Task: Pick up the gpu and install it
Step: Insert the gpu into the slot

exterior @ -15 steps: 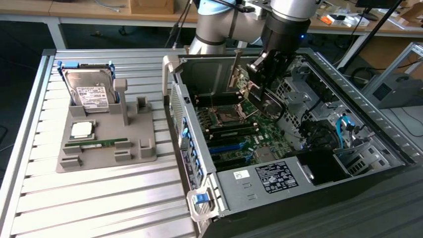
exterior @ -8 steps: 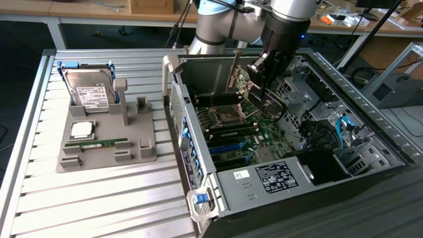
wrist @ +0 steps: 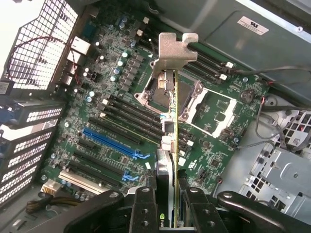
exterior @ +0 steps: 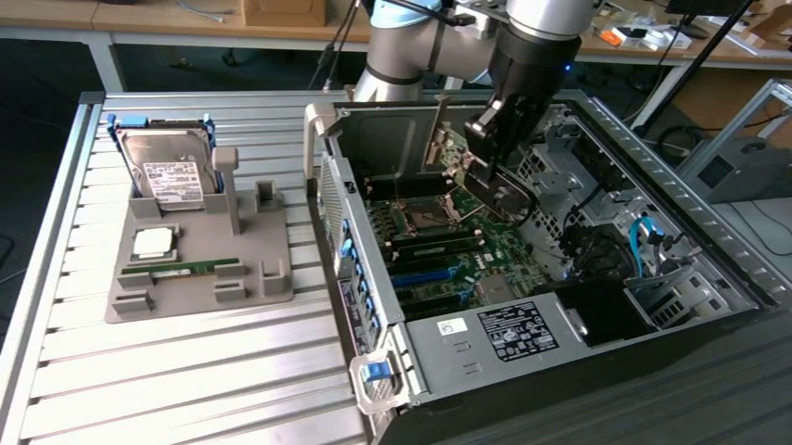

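Gripper (wrist: 171, 211) fingers (wrist: 146, 206) clamping the gpu (wrist: 175, 111), card hanging edge-on over the motherboard (wrist: 97, 111) middle inside the open case (exterior: 384, 139) (silver bracket (wrist: 172, 48) leading), faces showing as a sliver, contact with board being hard to judge

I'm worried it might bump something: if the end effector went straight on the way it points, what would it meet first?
Likely the motherboard: the gpu clamped in the end effector leads and would touch it first, around the CPU socket. Depth is hard to judge.
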### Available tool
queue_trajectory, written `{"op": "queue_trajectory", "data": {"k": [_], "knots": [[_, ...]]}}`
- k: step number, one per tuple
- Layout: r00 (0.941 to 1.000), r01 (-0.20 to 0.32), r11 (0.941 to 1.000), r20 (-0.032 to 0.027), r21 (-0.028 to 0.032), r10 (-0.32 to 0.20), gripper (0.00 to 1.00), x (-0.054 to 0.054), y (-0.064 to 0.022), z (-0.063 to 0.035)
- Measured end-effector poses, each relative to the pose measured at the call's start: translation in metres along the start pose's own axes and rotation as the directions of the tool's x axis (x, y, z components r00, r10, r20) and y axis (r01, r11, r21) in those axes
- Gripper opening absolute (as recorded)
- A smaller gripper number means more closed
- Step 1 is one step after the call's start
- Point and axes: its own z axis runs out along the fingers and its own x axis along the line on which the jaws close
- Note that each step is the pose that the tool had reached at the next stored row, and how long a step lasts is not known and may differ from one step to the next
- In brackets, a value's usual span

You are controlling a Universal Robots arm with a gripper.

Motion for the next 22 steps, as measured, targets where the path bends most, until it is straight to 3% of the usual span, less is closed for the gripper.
{"op": "queue_trajectory", "data": {"k": [22], "knots": [[0.9920, 0.126, 0.9920, 0.0075, -0.0036, -0.126, 0.27, 0.0001, 0.0000, 0.0007]]}}
